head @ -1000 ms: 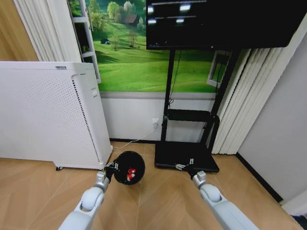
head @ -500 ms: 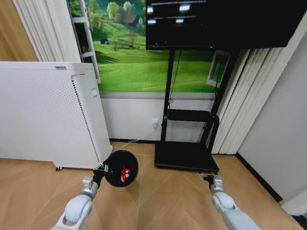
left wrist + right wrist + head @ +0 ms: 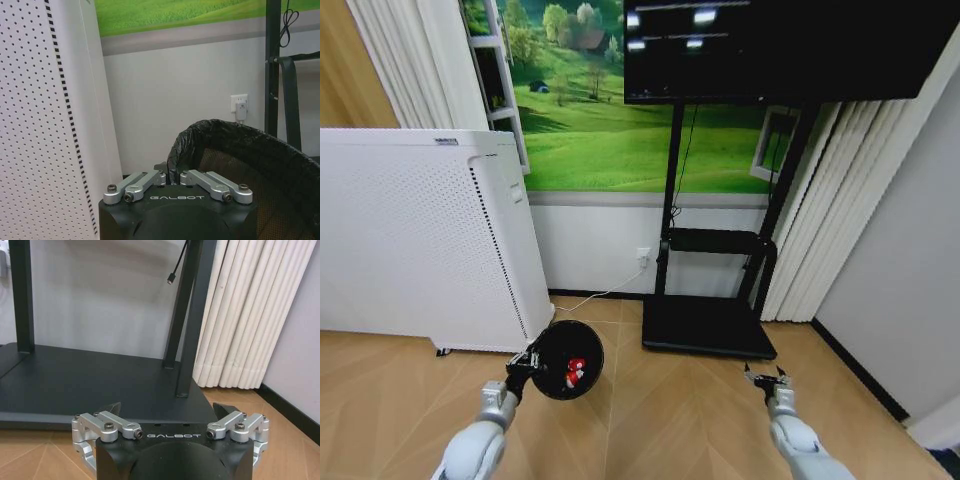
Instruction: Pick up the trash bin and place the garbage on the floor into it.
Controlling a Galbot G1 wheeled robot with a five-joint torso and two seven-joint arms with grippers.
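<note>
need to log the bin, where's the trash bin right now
In the head view the trash bin is low on the robot's left, held at its rim by the left gripper, just in front of the white appliance.

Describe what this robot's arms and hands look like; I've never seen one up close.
Both arms are smooth, rounded, pale grey-white tubes ending in silver metal wrists. The left hand and right hand each have a black block body printed GALBOT in white, silver bolted linkages and dark pointed fingertips. No loose cables show.

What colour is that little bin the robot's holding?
Black, with a black liner; the trash bin shows best in the head view.
</note>
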